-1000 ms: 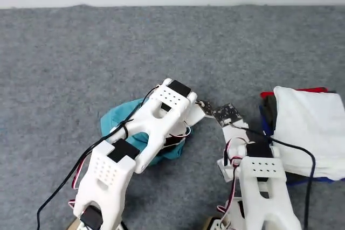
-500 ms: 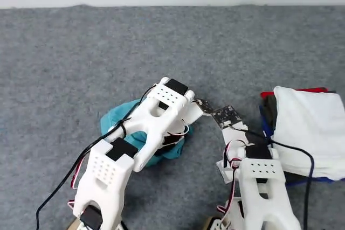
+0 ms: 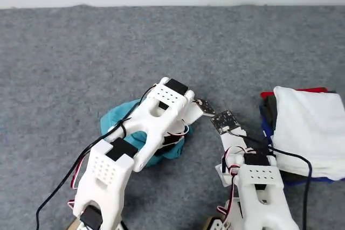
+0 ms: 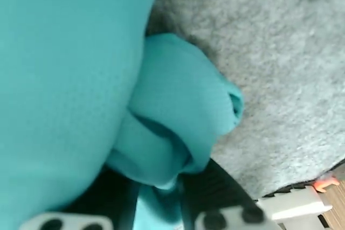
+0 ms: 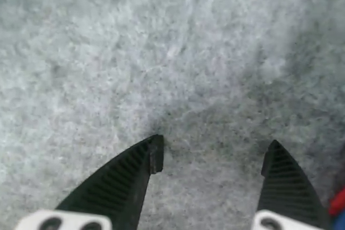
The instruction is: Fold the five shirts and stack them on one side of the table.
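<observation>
The left gripper [image 4: 161, 179] has its jaws pinched on a bunched fold of the crumpled teal shirt [image 3: 116, 121] beneath that arm, while the right gripper [image 5: 214, 149] hangs wide open over the table [image 3: 161, 41], between that shirt and the folded stack [image 3: 310, 127] farther right.

The right gripper [image 5: 215, 143] hangs with its two black ribbed fingers [image 5: 126, 184] spread wide above grey carpet [image 5: 161, 47]; red and blue fabric [image 5: 338, 204] peeks in at the frame's edge.
</observation>
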{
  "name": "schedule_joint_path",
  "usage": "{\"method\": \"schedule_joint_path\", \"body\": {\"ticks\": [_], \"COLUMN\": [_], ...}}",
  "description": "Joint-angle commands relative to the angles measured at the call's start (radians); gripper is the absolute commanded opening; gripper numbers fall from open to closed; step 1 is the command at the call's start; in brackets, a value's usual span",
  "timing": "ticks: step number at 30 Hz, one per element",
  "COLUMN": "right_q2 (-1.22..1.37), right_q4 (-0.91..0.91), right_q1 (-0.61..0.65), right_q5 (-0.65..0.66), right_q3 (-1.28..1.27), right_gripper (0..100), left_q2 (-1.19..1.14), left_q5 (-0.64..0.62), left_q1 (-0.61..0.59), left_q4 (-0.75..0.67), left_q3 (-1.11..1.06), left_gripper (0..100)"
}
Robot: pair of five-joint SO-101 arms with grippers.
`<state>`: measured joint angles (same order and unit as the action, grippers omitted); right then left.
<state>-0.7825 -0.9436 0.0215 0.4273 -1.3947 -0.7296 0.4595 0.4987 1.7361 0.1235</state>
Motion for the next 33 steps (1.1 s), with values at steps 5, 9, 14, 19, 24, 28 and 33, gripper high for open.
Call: {"method": "schedule_joint_path", "body": {"ticks": [5,9,14,19,24,28,33], "right_q2": [0.01,0.01,0.01,0.012,0.007,0.008,0.013], "right_q4": [0.038,0.039,0.039,0.039,0.039,0.041,0.041], "right_q1": [-0.007,-0.007,-0.005,-0.004,-0.007,-0.008,-0.008], "right_q5": [-0.009,-0.009,-0.009,-0.009,-0.009,-0.009,-0.009], "right_q3": [-0.005,-0.005,-0.005,-0.005,-0.005,-0.002,0.0], "right_gripper": [30.7,30.7,30.7,30.7,30.7,30.7,30.7], "left_q2": [0.227,0.471,0.732,0.944,1.083,1.103,1.102], "left_q5": [0.018,0.11,0.19,0.215,0.215,0.212,0.21], "left_q1": [0.061,0.015,-0.057,-0.072,-0.074,-0.066,-0.038], "left_q4": [0.02,0.02,0.014,-0.02,-0.06,-0.064,-0.071], "left_q3": [-0.062,-0.061,-0.061,-0.061,-0.062,-0.068,-0.182], "left_gripper": [1,1,1,1,1,1,1]}}
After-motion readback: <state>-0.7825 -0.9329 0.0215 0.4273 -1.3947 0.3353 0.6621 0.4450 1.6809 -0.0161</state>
